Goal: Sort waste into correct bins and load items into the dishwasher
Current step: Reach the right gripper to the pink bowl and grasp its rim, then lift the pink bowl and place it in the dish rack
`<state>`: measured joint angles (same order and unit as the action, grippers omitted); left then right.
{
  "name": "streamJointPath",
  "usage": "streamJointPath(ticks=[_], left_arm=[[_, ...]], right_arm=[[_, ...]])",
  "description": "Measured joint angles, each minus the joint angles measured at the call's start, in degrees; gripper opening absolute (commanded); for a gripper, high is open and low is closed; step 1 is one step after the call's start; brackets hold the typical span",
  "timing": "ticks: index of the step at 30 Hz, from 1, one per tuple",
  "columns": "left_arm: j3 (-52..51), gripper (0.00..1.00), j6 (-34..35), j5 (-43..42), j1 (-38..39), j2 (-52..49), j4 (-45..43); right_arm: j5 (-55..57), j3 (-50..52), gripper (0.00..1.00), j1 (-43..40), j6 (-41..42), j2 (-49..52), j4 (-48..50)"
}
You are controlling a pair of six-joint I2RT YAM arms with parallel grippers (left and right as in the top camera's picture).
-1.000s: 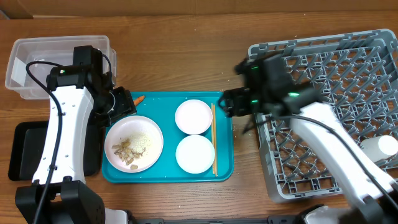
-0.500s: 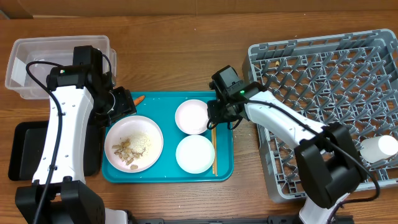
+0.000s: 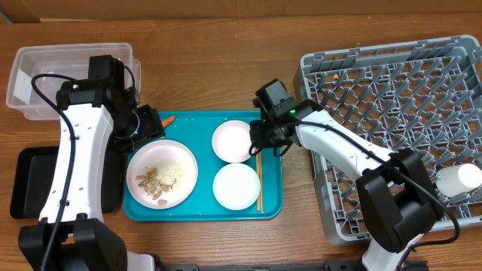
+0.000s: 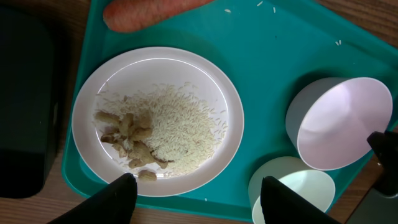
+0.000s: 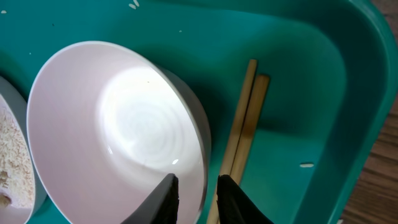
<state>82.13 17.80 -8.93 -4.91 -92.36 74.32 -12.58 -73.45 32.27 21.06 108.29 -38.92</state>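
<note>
My right gripper [image 3: 263, 140] [image 5: 198, 185] is down at the tray, part open around the right rim of the upper white bowl [image 3: 232, 141] [image 5: 112, 130], with one finger inside and one outside. The wooden chopsticks [image 3: 259, 172] [image 5: 246, 124] lie just right of that bowl. A second white bowl [image 3: 236, 186] sits below it. The left gripper [image 3: 143, 125] [image 4: 199, 193] hovers open over the white plate [image 3: 143, 158] [image 4: 155, 68], which holds rice [image 4: 180, 124] and beige scraps [image 4: 127, 140]. An orange carrot [image 3: 168, 120] [image 4: 149, 12] lies at the tray's top left.
The teal tray [image 3: 197, 124] carries the dishes. The grey dish rack [image 3: 392, 90] fills the right side, with a white round item [image 3: 461, 178] at its right edge. A clear tub [image 3: 60, 68] stands at the far left and a black tray [image 3: 26, 181] lies below it.
The right arm swung from over the rack's left edge down to the tray, and its jaws narrowed around the upper bowl's rim. The left arm has stayed put.
</note>
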Motion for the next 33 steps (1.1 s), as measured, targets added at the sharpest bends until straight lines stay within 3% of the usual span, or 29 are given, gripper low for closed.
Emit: streamJointPath(ticks=[3, 8, 14, 19, 25, 33], left_arm=[[0.0, 0.66, 0.0, 0.0, 0.0, 0.0, 0.0], [0.0, 0.66, 0.0, 0.0, 0.0, 0.0, 0.0], [0.0, 0.66, 0.0, 0.02, 0.0, 0.0, 0.04], [0.0, 0.66, 0.0, 0.02, 0.0, 0.0, 0.09], [0.0, 0.66, -0.02, 0.17, 0.0, 0.0, 0.26], [0.0, 0.66, -0.02, 0.22, 0.0, 0.0, -0.44]], right_arm=[[0.13, 0.09, 0.21, 0.26, 0.61, 0.02, 0.0], [0.44, 0.13, 0.04, 0.39, 1.16, 0.37, 0.66], [0.59, -0.72, 0.04, 0.26, 1.36, 0.48, -0.37], [3.34, -9.84, 0.04, -1.49, 0.11, 0.13, -8.22], [21.57, -22.12, 0.04, -6.19, -0.96, -7.56, -19.39], [60.57, -24.9, 0.04, -12.9, -1.55, -17.79, -23.63]])
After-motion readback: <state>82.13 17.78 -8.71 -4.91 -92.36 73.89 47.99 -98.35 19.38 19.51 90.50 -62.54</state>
